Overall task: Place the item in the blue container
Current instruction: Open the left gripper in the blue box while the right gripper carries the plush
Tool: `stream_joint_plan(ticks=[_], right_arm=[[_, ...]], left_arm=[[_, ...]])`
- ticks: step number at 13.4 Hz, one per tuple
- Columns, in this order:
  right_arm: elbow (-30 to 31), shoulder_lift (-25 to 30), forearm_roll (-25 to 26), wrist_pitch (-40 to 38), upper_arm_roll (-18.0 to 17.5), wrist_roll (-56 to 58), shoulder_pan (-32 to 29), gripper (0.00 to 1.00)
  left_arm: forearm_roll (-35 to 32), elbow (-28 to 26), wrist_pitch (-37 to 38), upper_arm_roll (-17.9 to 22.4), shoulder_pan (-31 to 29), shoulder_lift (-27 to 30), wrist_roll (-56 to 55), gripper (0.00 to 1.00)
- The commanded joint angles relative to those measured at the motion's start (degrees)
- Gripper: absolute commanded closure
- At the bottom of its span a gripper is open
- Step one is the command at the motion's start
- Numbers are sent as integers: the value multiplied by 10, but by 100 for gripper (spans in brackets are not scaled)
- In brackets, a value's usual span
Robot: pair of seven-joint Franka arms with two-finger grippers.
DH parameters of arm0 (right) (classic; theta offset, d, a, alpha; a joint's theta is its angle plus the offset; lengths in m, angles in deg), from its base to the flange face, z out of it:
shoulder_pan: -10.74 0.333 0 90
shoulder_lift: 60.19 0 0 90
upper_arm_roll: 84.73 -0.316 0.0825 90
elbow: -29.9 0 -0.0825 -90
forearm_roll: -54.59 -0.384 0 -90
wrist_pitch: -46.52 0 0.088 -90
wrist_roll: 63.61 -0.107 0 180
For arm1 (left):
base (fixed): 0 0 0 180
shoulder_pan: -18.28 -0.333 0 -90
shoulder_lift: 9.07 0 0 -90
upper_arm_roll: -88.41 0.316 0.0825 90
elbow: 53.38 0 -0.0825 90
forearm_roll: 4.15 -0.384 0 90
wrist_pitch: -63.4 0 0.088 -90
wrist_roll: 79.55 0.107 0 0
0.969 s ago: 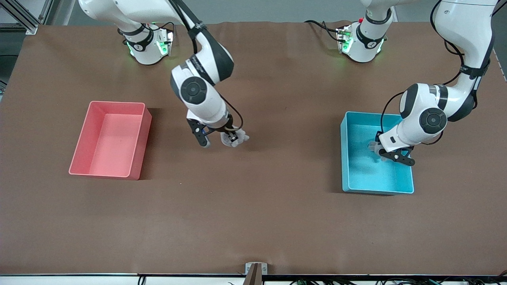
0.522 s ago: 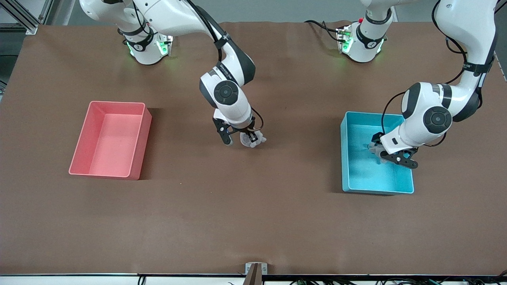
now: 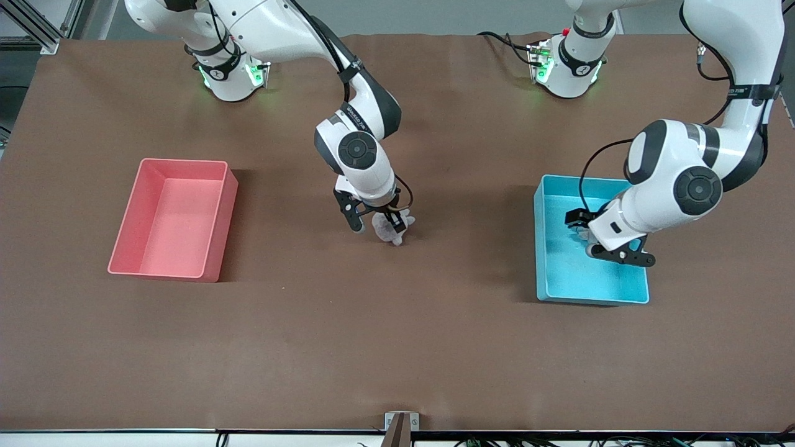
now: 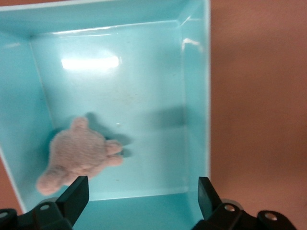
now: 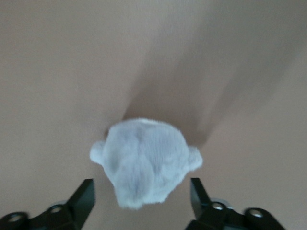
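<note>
Left end effector [image 3: 612,239] hangs over the blue container [image 3: 553,282], toward the left arm's end of the surface [image 3: 397,347]. Fingers spread wide, nothing between them; in the left wrist view both fingertips [image 4: 76,194] frame the bin's interior with open space between.

A small grey plush toy [image 4: 76,155] lies flat on the bottom of the blue container [image 4: 144,105], close to one of the long walls, clear of the left end effector [image 4: 141,196].

Right end effector [image 3: 376,225] sits low over the bare brown surface roughly mid-table, between the two bins. Fingers wide apart. A second small grey plush toy [image 3: 390,228] is just below and between them; the right wrist view shows the fingers [image 5: 84,196] standing off either side of this second plush toy [image 5: 144,163] with gaps on both sides, no contact visible. Cannot tell whether it rests on the surface or is in the air.

Pink-red bin [image 3: 130,230] sits toward the right arm's end of the surface, well apart from both end effectors.
</note>
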State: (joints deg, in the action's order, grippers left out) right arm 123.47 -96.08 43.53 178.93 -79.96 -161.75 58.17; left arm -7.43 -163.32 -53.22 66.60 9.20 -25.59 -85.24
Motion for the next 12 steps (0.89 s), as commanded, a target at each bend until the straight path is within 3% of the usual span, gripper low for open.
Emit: stream_joint_plan(ticks=[1,4,8,12], right_arm=[[6,52,52,-65,22,24,-5,0],[8,105,55,-153,23,156,-51,0],[9,170,54,-267,22,373,-156,0],[8,208,53,-335,23,610,-270,0]], left_arm=[[9,24,15,-51,3,-6,-103,0],[9,68,14,-88,37,-47,-250,0],[1,171,10,-86,164,-136,-451,0],[-2,253,-35,-69,259,-227,-566,0]])
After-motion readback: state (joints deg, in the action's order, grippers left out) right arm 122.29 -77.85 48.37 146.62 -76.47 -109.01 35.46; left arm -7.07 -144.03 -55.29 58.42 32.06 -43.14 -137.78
